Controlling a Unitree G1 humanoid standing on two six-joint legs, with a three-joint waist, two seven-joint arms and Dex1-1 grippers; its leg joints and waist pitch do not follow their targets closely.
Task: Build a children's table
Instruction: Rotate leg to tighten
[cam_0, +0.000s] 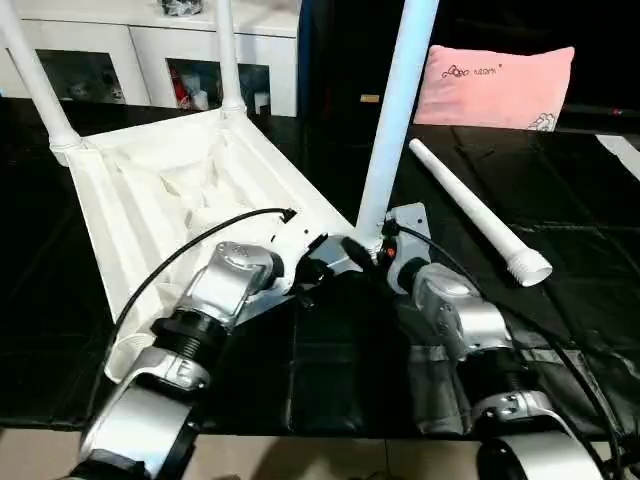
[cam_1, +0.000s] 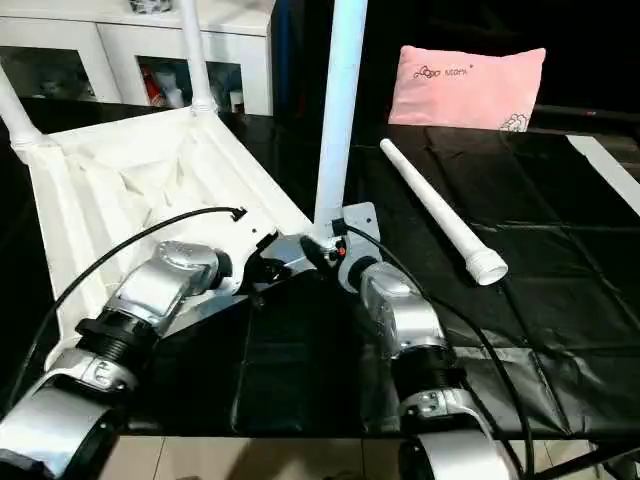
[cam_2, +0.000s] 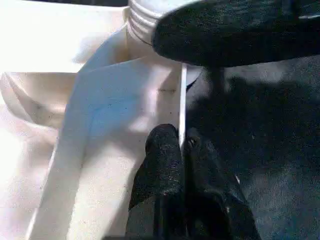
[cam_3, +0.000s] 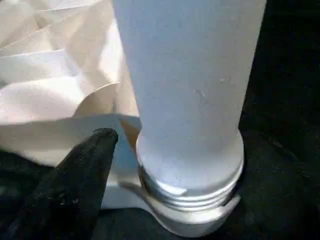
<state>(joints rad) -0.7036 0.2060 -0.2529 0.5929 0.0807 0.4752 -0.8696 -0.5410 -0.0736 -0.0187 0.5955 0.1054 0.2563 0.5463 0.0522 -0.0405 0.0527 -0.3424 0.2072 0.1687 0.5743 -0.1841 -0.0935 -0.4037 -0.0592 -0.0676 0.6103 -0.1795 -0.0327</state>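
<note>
Tabletop (cam_0: 150, 190) upside down on the black surface (cam_1: 560, 300), three legs standing in its corner sockets, both my grippers at the near-right corner.

Largest first: I see the ribbed underside facing up, with two far legs (cam_0: 228, 60) upright at the back corners and the near leg (cam_0: 395, 110) upright just ahead of my wrists, its threaded base sitting in the socket (cam_3: 195, 220). My left gripper (cam_2: 182, 150) is pressed together, its tips pinching the tabletop's rim beside that socket. My right gripper (cam_3: 90, 165) sits just beside the leg's base — I cannot tell how far its fingers are spread. The fourth leg (cam_1: 435, 210) lies loose to the right, well apart from the arms. Behind stand a pink pillow (cam_0: 495, 85) and a white cabinet (cam_0: 150, 50) — open black surface stretches right.
</note>
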